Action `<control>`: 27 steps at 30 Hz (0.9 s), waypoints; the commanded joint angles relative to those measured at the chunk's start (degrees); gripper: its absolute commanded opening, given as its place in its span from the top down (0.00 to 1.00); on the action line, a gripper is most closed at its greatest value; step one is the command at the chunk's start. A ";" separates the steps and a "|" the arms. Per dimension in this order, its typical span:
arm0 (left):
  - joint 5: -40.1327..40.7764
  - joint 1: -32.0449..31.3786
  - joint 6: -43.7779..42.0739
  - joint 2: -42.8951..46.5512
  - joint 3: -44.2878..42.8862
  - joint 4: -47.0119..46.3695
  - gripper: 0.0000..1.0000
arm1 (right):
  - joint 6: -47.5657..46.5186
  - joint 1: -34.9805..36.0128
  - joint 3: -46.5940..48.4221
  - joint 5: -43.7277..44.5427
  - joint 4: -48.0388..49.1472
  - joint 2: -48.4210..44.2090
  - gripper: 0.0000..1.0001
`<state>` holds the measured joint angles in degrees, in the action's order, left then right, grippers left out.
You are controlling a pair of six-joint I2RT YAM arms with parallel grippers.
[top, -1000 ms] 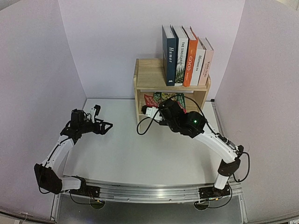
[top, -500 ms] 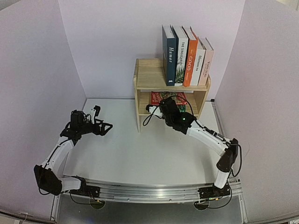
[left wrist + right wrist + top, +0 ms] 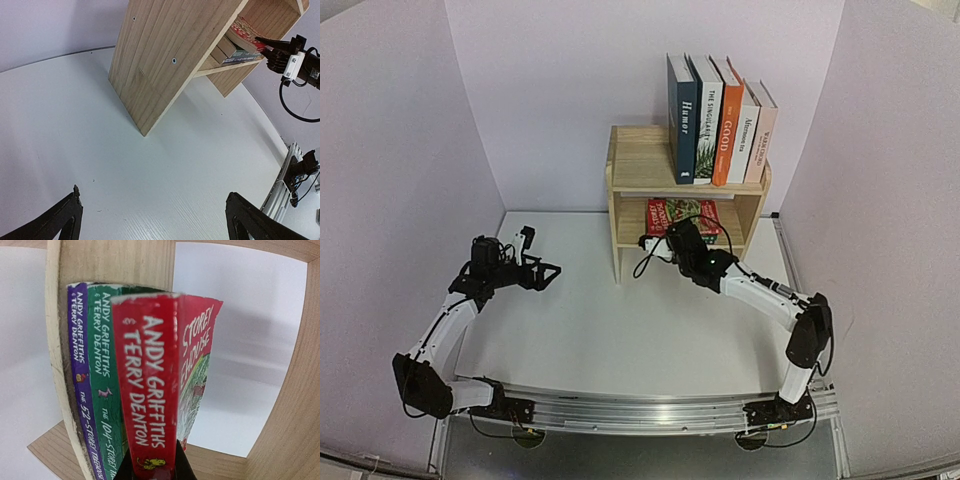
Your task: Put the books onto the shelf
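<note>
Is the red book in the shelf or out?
In: the red book lies inside the shelf, lower tier, right gripper pinching its spine.

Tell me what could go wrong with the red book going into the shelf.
The right gripper pinches the red book only at its spine end, so retreating could drag it out. It fans open away from the green book and might settle crooked. The arm's cable loops beside the shelf and could snag.

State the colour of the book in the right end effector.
The book is red; best seen from the right wrist.
</note>
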<state>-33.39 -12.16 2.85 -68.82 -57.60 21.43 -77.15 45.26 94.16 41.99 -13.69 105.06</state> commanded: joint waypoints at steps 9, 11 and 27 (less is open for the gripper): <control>-0.72 0.14 -0.60 1.78 1.07 -2.10 0.00 | -0.01 -2.23 2.29 -4.39 1.91 -0.43 1.00; -0.69 0.14 -0.64 1.94 1.14 -2.26 0.00 | 0.00 -2.58 2.49 -4.95 1.77 -0.18 1.00; -0.23 0.17 -0.95 2.66 2.23 -2.52 0.00 | -0.58 -3.07 6.47 -6.19 0.79 3.04 1.00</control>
<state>-33.37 -12.16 2.85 -68.10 -55.37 20.47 -77.47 42.41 98.12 37.21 -13.80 107.15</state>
